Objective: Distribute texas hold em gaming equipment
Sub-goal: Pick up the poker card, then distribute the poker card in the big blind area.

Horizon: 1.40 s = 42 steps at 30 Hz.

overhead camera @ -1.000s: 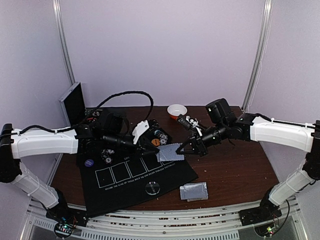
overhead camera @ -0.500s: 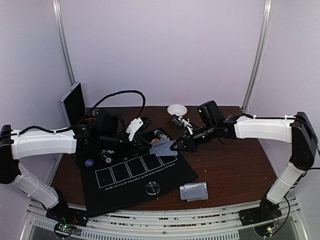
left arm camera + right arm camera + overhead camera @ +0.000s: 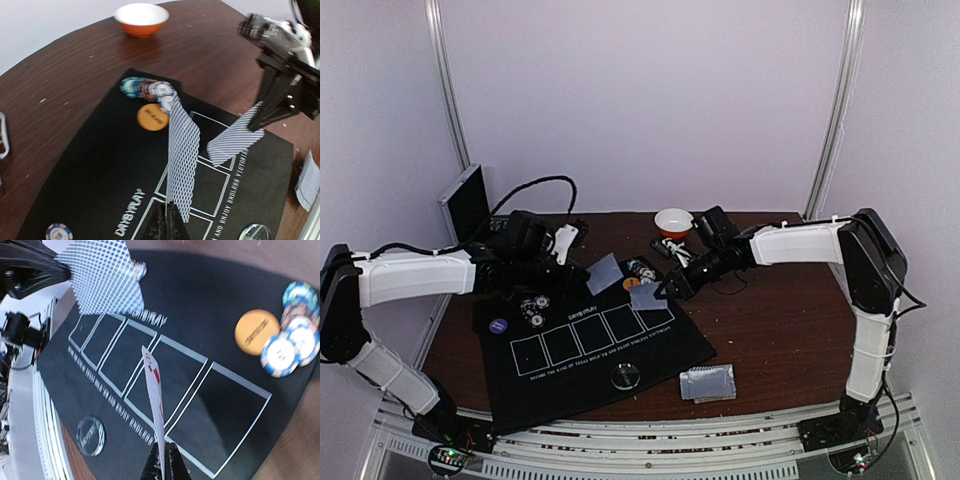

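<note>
Top external view, nearest first: shows the spare deck (image 3: pixel 708 382) on the table (image 3: pixel 770 330) off the 5 o'clock corner of the black mat (image 3: pixel 570 385), and a clear disc (image 3: pixel 625 376) at the mat's 6 o'clock edge. Finds all five boxes bare. Farther in, shows the left gripper (image 3: pixel 582 268) clamped on a blue-backed card (image 3: pixel 603 273) held aloft at the mat's 12 o'clock, and the right gripper (image 3: pixel 667 290) pinched on a second card (image 3: pixel 645 297) over the 2 o'clock box, near the orange disc (image 3: pixel 631 284) and striped chips (image 3: pixel 642 270). Reads as dealing, mid-carry. Calls next for lowering each card flat into its place, then letting go.
</note>
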Each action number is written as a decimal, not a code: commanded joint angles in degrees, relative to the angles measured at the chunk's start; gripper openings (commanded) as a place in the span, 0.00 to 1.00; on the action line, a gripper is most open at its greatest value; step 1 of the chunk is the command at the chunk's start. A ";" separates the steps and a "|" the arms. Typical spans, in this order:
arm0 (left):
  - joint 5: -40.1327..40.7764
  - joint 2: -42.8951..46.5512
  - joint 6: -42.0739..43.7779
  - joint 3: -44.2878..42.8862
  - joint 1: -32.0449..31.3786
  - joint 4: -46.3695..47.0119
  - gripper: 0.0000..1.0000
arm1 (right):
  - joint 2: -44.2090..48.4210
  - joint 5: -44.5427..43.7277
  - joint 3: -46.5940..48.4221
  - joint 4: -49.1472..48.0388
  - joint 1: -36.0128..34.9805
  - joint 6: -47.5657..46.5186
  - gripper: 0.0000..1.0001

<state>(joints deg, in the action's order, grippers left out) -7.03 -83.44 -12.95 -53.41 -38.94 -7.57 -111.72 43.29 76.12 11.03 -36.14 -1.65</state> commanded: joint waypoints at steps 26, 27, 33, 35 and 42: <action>0.13 28.07 -22.78 15.20 12.72 -28.99 0.00 | -35.29 -14.01 47.05 -9.85 -0.77 34.91 0.00; 0.28 28.02 -22.61 15.10 12.73 -28.97 0.00 | -35.36 -15.23 47.02 -9.61 -0.89 35.31 0.00; 0.67 27.71 -21.70 14.56 13.12 -28.99 0.00 | -36.70 -17.75 48.12 -8.17 -1.21 36.25 0.03; 0.49 27.68 -21.69 14.52 13.23 -28.99 0.00 | -36.23 -20.29 48.34 -6.74 -1.22 35.52 0.10; 0.55 27.92 -21.26 13.68 13.79 -29.59 0.00 | -32.00 -28.47 46.29 -5.50 -1.21 32.39 0.28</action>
<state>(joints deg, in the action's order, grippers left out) -6.63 -55.72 -34.85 -38.04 -25.91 -37.41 -147.44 21.15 122.76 4.10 -37.30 32.67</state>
